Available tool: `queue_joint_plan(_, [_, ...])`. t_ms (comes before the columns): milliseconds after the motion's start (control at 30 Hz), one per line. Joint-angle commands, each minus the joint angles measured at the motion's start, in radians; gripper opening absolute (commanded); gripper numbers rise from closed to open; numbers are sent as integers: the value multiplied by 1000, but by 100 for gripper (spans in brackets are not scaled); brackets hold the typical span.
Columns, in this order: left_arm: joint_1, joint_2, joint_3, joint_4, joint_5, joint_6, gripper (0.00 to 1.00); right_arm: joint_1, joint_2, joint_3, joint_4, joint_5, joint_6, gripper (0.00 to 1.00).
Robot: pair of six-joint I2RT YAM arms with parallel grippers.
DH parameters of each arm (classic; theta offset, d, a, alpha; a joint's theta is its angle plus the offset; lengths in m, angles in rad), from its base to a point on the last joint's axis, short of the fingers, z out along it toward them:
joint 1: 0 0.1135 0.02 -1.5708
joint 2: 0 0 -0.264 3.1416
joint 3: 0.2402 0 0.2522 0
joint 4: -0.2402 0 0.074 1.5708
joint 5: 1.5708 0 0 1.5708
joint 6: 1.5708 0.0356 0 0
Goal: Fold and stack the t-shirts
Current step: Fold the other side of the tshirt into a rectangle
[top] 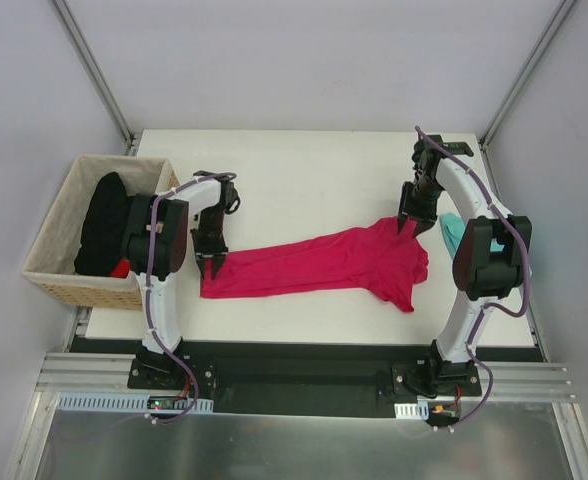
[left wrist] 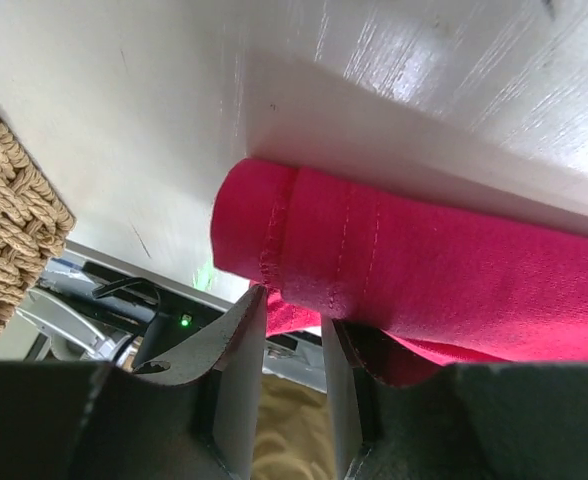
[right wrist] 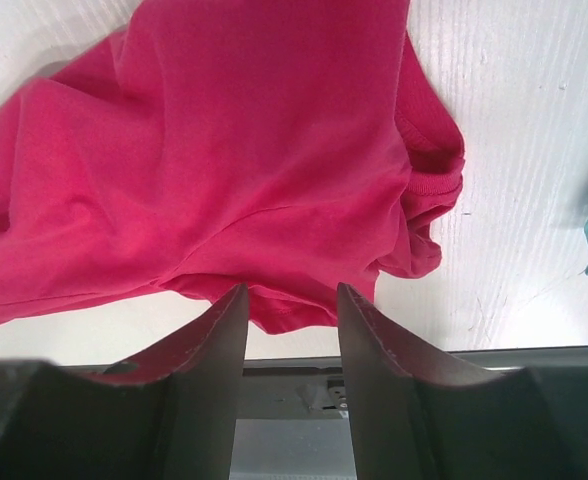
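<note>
Crimson cloth: the pink t-shirt [top: 324, 262] lies drawn into a long band across the white bench [top: 304, 170], from the left gripper [top: 211, 264] to the right gripper [top: 412, 224]. The teal t-shirt [top: 452, 232] is mostly hidden behind the right arm. The wicker basket [top: 59, 275] holds dark clothing [top: 102, 225].

Left wrist: the stitched hem [left wrist: 304, 240] is at the tips, jaws slightly apart.

Right wrist: jaws apart, with the rumpled shirt edge [right wrist: 289, 310] between their tips and a cut-off teal sliver at the right.
</note>
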State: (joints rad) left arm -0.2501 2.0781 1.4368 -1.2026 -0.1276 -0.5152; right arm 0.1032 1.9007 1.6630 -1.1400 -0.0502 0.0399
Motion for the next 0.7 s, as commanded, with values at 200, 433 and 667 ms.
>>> queue_joint_plan(200, [5, -13, -9, 6, 40, 15, 0, 1, -29, 61, -49, -5, -9, 42])
queue_joint_plan(433, [5, -39, -1, 8, 54, 23, 0, 1, -28, 60, -49, -11, -8, 42])
queue_joint_plan(667, [5, -101, 45, -21, 52, 9, 0, 4, -46, 55, -47, -31, -3, 42])
